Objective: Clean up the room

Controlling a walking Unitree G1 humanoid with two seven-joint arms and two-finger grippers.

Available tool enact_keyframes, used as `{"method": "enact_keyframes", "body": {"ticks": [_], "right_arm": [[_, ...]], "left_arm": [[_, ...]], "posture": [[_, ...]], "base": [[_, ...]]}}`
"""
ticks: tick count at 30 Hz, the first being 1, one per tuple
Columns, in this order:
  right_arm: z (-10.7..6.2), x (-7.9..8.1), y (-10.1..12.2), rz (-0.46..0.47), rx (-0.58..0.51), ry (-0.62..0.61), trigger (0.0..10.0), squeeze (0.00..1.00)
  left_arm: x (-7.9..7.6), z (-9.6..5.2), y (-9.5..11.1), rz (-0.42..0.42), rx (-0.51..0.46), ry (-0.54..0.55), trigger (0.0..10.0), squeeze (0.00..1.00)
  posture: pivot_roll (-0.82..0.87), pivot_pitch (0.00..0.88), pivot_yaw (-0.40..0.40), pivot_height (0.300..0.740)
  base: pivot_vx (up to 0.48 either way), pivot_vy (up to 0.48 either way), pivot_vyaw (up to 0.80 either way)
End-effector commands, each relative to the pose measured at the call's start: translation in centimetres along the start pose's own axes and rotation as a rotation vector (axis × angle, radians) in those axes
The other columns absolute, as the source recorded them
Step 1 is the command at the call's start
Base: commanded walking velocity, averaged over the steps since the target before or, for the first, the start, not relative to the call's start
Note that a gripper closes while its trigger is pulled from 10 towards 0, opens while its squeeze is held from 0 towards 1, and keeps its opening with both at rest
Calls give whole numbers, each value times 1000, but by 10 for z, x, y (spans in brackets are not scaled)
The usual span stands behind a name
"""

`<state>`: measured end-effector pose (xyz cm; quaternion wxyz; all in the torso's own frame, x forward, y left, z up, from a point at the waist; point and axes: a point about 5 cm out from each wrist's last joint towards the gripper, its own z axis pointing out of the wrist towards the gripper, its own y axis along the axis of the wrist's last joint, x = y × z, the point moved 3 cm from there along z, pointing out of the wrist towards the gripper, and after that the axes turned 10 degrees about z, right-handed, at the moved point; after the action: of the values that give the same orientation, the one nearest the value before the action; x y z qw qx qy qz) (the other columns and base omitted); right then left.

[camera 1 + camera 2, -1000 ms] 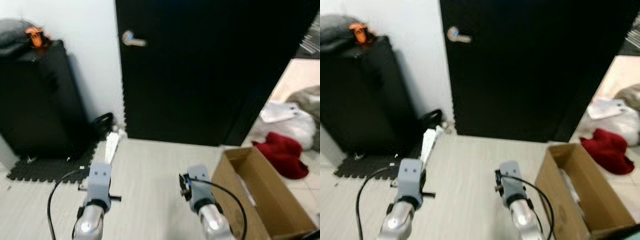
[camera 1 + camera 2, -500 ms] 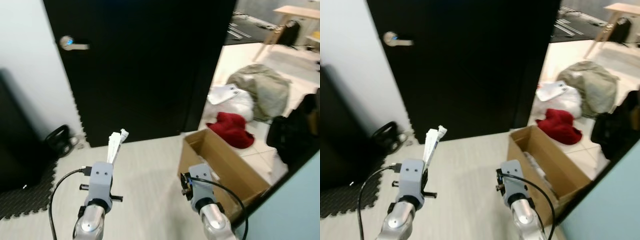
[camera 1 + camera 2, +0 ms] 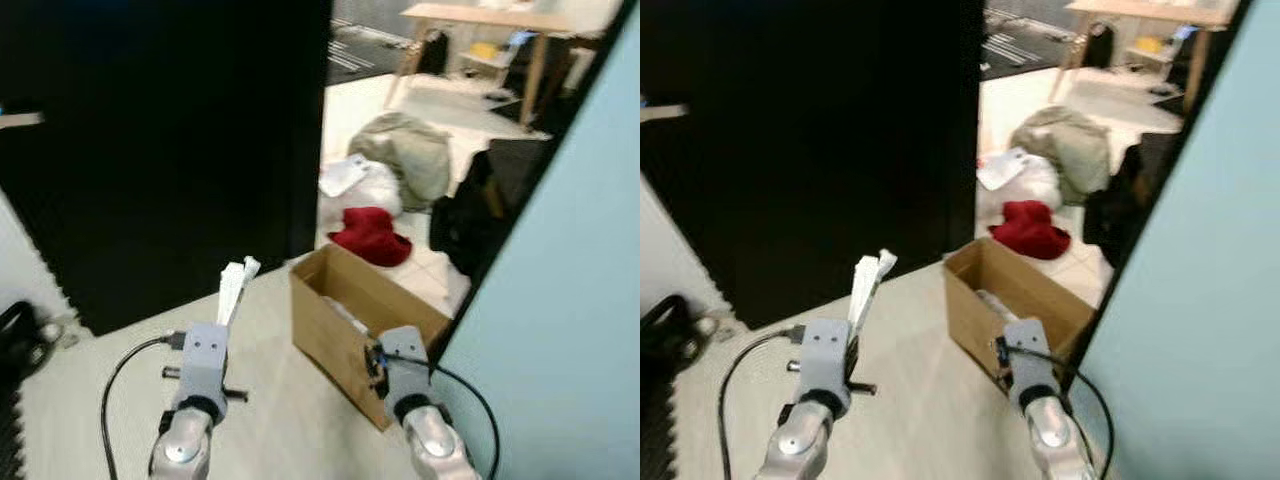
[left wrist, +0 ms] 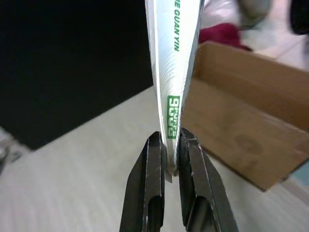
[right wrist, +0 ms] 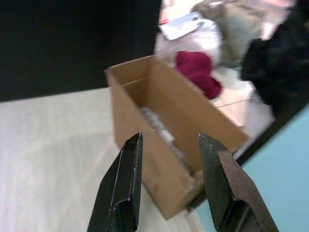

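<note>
My left gripper (image 4: 169, 159) is shut on a flat white packet (image 4: 174, 63) with green print, which stands upright above my left wrist (image 3: 236, 285). An open cardboard box (image 3: 360, 325) with some items inside sits on the pale floor just ahead and to the right, seen too past my right gripper (image 5: 169, 188), whose fingers stand open with nothing between them. In the head views my right wrist (image 3: 400, 375) is in front of the box's near side.
A black door (image 3: 160, 150) stands ahead on the left. Beyond the doorway lie a red cloth (image 3: 370, 235), white bags (image 3: 355, 180), a grey-green bundle (image 3: 405, 155) and a black bag (image 3: 480, 205). A pale blue wall (image 3: 570, 300) rises close on the right.
The camera has swung right: the door and handle slid left, the doorway and blue wall came into view. The box now sits nearer the middle. Both grippers hold as before.
</note>
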<state>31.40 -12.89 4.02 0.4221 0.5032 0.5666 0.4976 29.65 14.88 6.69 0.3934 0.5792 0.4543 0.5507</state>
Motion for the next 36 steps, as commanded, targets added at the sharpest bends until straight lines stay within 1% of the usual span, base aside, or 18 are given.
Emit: {"method": "enact_keyframes", "body": {"ticks": [1, 11, 14, 16, 19, 21, 23, 29, 32, 36], "right_arm": [[-3, 5, -7, 17, 22, 8, 10000, 0], [-2, 5, -7, 12, 23, 14, 10000, 0], [-3, 8, -7, 23, 24, 37, 10000, 0], [-3, 14, -8, 19, 29, 80, 10000, 0], [-3, 14, -8, 19, 29, 80, 10000, 0], [-5, 20, -11, 19, 45, 111, 10000, 0], [-5, 23, -12, 22, 50, 121, 10000, 0], [-6, 26, -16, 21, 73, 148, 10000, 0], [-6, 27, -20, 13, 103, 166, 10000, 0], [-7, 28, -21, 12, 109, 174, 10000, 0]], "left_arm": [[2, -2, -8, 3, 31, 1, 10000, 0], [3, -3, -8, -2, 32, 2, 10000, 0], [3, -3, -9, 6, 38, 9, 10000, 0], [4, -3, -10, 9, 43, 21, 10000, 0], [4, -3, -10, 9, 43, 21, 10000, 0], [6, -3, -10, 7, 48, 41, 10000, 0], [7, -3, -10, 7, 50, 47, 10000, 0], [7, -5, -11, 1, 54, 57, 10000, 0], [7, -6, -12, -4, 55, 53, 10000, 0], [6, -7, -11, -11, 48, 47, 10000, 0]], "posture": [[-10, 84, -9, 740], [-12, 74, -13, 740], [-13, 72, -13, 740], [-13, 72, -13, 740], [-13, 72, -13, 740], [-12, 69, -17, 740], [-11, 69, -18, 740], [-10, 70, -22, 740], [-9, 70, -25, 740], [-9, 71, -25, 740]], "base": [[0, 0, -800], [0, 0, -800], [0, 0, -706], [0, 0, 0], [0, 0, 0], [0, 0, 0], [0, 0, 0], [0, 0, 0], [0, 0, 0], [0, 0, 0]]}}
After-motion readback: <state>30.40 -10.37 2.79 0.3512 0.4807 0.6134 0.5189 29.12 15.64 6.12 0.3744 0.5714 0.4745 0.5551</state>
